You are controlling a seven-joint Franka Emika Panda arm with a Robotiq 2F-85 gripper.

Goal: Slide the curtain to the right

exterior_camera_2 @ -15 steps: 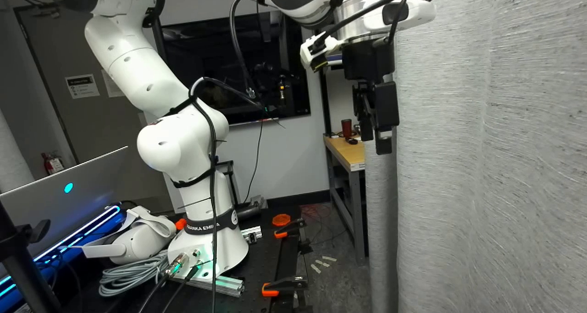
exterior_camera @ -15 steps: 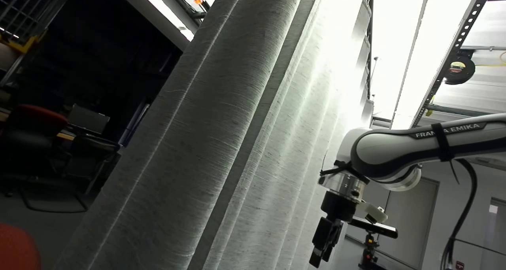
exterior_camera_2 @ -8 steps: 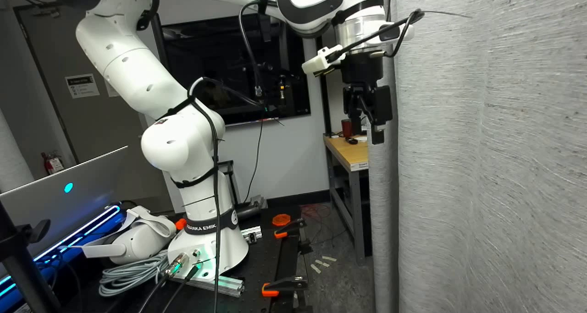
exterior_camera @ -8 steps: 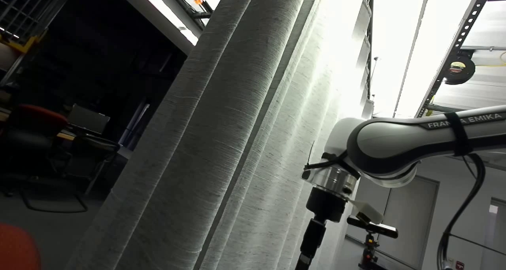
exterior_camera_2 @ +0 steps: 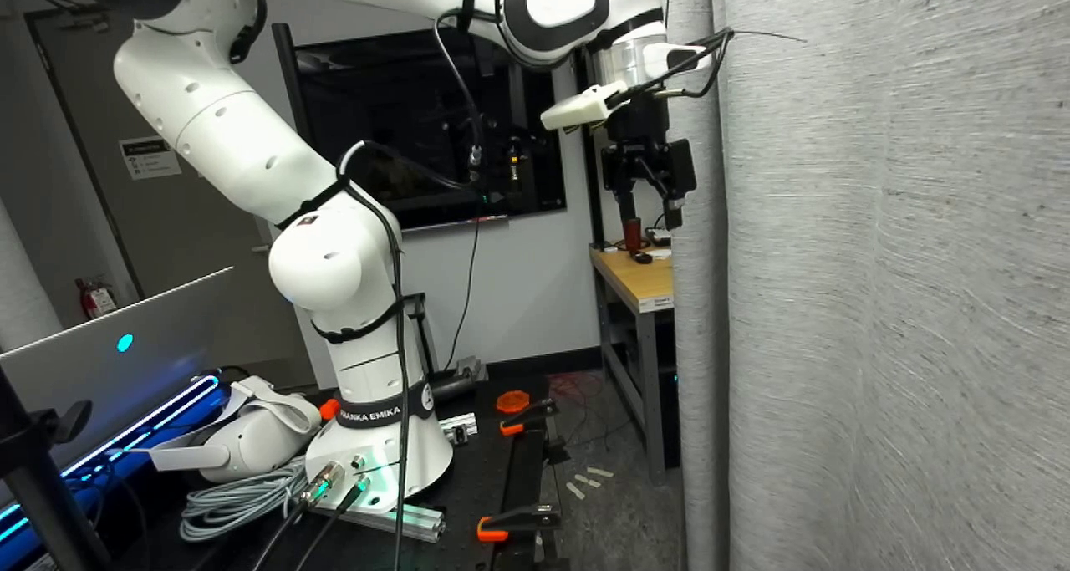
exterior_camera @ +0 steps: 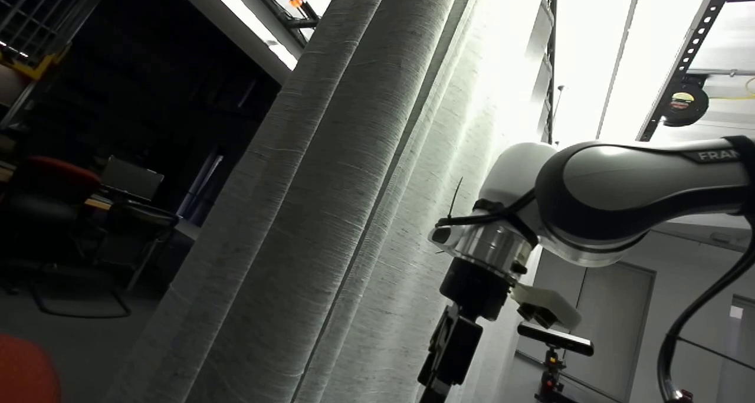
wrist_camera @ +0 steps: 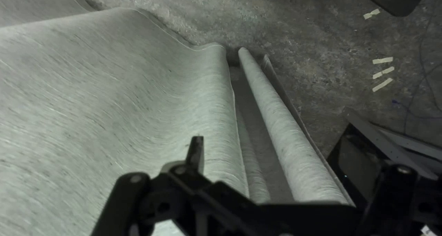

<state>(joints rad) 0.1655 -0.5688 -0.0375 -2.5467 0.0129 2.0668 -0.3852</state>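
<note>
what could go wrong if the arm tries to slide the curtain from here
In an exterior view, the tool is open and the curtain does not show in its gap, so a sideways pull might miss it. A black cable loops out above the tool and could snag the curtain. The wrist view shows separate folds, so the tool may catch just one and bunch it.
</note>
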